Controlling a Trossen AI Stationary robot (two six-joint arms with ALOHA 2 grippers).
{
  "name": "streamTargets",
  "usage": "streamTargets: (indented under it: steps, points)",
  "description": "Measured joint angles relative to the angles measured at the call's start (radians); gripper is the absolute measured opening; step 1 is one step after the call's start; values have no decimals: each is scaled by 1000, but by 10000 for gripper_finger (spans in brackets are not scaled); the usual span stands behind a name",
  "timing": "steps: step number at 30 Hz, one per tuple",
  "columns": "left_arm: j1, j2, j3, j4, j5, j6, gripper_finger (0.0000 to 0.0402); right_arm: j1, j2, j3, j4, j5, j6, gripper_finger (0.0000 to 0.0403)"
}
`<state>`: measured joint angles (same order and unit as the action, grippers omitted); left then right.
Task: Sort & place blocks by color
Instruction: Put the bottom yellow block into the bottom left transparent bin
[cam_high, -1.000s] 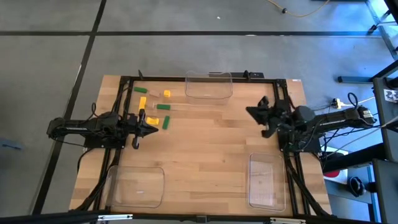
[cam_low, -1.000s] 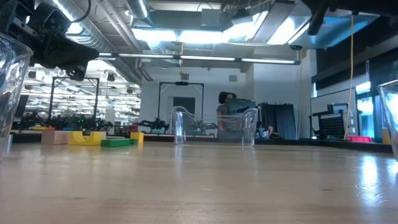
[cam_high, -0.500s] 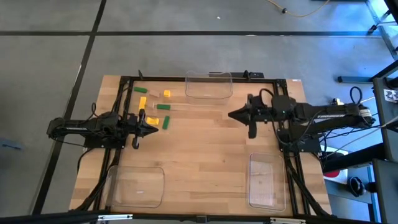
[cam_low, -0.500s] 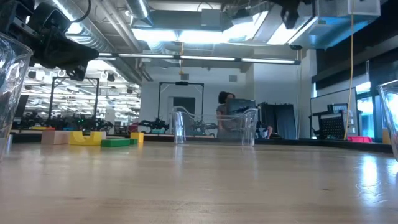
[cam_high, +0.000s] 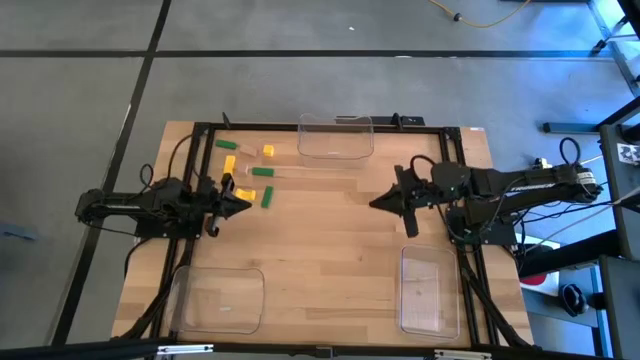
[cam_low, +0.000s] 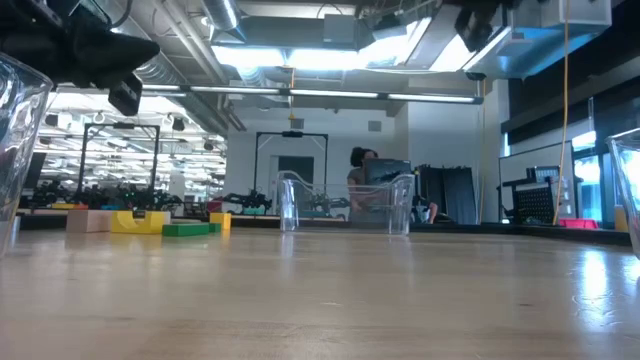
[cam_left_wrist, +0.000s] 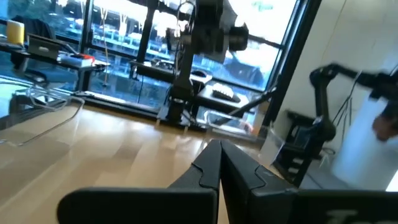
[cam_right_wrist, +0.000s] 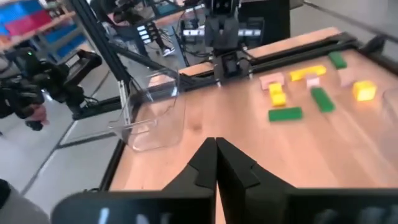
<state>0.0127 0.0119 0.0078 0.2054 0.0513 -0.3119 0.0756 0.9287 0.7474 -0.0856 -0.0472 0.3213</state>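
Several small blocks lie flat on the table's far-left part: green (cam_high: 228, 145), yellow (cam_high: 268, 151) and tan (cam_high: 267, 197). The right wrist view shows them too, green (cam_right_wrist: 285, 114), yellow (cam_right_wrist: 277, 94) and tan (cam_right_wrist: 272, 79). My left gripper (cam_high: 246, 204) is shut and holds nothing, hovering just to the near side of the blocks; its fingers also close together in its wrist view (cam_left_wrist: 219, 157). My right gripper (cam_high: 374, 203) is shut and holds nothing, above the table's middle, pointing toward the blocks (cam_right_wrist: 216, 153).
Three clear plastic trays stand on the table: one at the far edge (cam_high: 335, 137), one at the near-left corner (cam_high: 218, 298) and one at the near-right corner (cam_high: 425, 290). Bare wood lies between them. A black frame (cam_high: 200, 128) runs along the table's far and side edges.
My right gripper has swung from the table's right edge toward the middle, then a little toward the near edge, turning to point left at the blocks. It has just closed. My left arm has risen slightly in the low view. No block has moved.
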Motion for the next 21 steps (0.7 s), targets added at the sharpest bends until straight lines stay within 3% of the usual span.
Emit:
streamTargets:
  steps: [9,15,21]
  points:
    - [0,0,0,61,-12,-3,0,26,-47,-227,319,26,156,2]
    - [0,0,0,151,-13,-4,0,26,-175,-257,338,73,195,2]
    - [0,0,0,238,-30,-79,0,26,-251,-258,339,159,129,1]
